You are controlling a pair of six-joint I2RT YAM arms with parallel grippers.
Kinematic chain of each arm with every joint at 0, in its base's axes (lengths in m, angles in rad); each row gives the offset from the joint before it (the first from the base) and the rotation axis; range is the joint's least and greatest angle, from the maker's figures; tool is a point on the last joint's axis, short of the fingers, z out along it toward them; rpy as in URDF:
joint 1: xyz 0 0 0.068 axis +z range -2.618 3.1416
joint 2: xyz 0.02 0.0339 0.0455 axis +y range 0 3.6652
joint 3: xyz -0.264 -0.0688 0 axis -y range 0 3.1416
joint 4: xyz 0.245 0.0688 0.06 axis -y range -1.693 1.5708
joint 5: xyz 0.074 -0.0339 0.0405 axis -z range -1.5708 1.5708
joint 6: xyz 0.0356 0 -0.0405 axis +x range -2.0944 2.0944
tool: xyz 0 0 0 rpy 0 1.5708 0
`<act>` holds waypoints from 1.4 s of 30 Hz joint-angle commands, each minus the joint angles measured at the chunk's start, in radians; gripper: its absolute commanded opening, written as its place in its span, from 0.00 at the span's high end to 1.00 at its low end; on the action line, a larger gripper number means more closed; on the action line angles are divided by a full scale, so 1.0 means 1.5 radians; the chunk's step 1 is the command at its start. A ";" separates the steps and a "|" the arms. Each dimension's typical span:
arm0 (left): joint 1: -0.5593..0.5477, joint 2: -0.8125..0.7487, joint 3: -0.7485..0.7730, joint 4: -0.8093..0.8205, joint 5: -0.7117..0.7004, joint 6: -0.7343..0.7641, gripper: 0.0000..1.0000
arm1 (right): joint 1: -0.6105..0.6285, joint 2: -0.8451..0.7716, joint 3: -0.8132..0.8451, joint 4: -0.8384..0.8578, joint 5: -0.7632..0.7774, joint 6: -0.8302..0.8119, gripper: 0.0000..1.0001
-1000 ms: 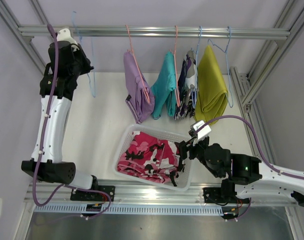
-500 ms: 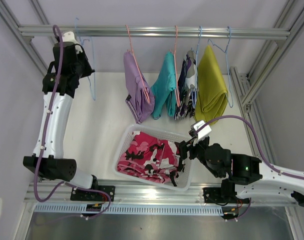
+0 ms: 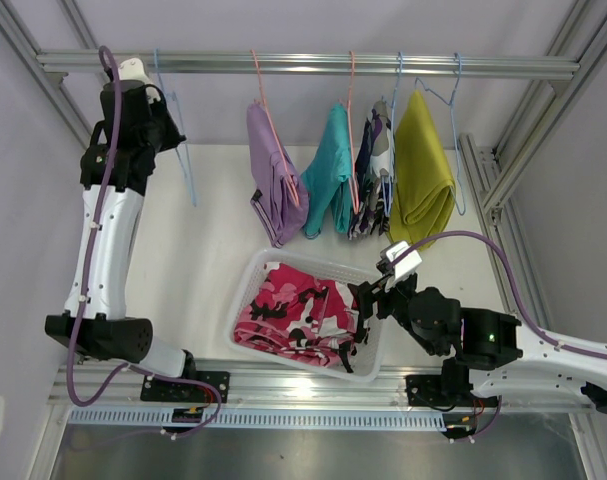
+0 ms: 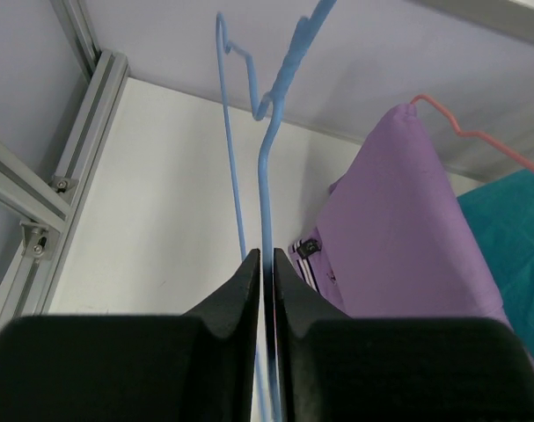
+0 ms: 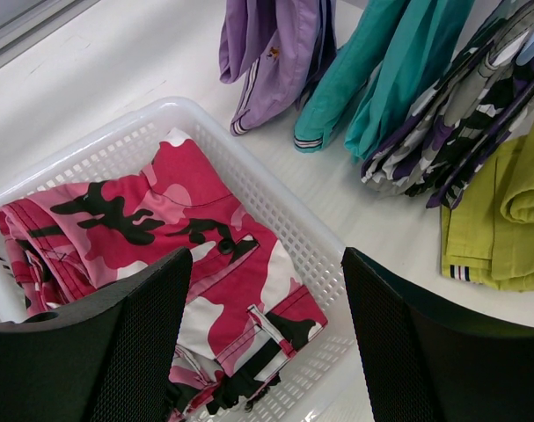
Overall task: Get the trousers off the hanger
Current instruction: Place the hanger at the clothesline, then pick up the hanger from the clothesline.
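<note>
Top view: 4 garments hang from the rail (image 3: 313,65), left to right: lilac trousers (image 3: 273,185), teal trousers (image 3: 328,180), camouflage trousers (image 3: 371,190) and mustard trousers (image 3: 423,170). The pink-red trousers (image 3: 293,310) lie in the white basket (image 3: 255,272) by the tabletop's near edge. Near the rail's left end the left gripper (image 3: 171,135) meets the bare blue hanger (image 3: 186,175). The right gripper (image 3: 363,300) hovers at the basket's right rim.

Left wrist view: the 2 fingers (image 4: 240,294) are all but closed, pinching the blue hanger's wire between them. The lilac trousers hang to the right.

Right wrist view: the jaws stand wide apart and hold nothing, above the basket's rim and the pink-red trousers.
</note>
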 commanded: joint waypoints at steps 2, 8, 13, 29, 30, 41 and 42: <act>-0.006 -0.018 0.040 0.001 -0.004 0.014 0.86 | 0.003 -0.005 0.000 0.021 0.011 -0.007 0.27; -0.007 -0.019 0.033 -0.008 -0.011 0.014 0.85 | 0.004 -0.005 0.001 0.021 0.011 -0.006 0.27; -0.011 -0.032 0.016 -0.011 -0.015 0.013 0.83 | 0.004 -0.002 0.000 0.021 0.011 -0.006 0.27; -0.069 -0.243 0.023 -0.018 -0.016 0.026 0.57 | 0.015 -0.006 0.003 0.016 0.005 -0.002 0.26; -0.069 -0.269 -0.001 0.000 0.034 0.022 0.56 | 0.016 -0.007 0.003 0.015 0.006 -0.002 0.25; -0.116 -0.248 -0.248 0.249 0.286 -0.150 0.50 | 0.018 -0.022 -0.001 0.015 0.010 0.001 0.24; -0.121 -0.240 -0.269 0.298 0.300 -0.159 0.50 | 0.019 -0.022 -0.001 0.014 0.011 0.000 0.24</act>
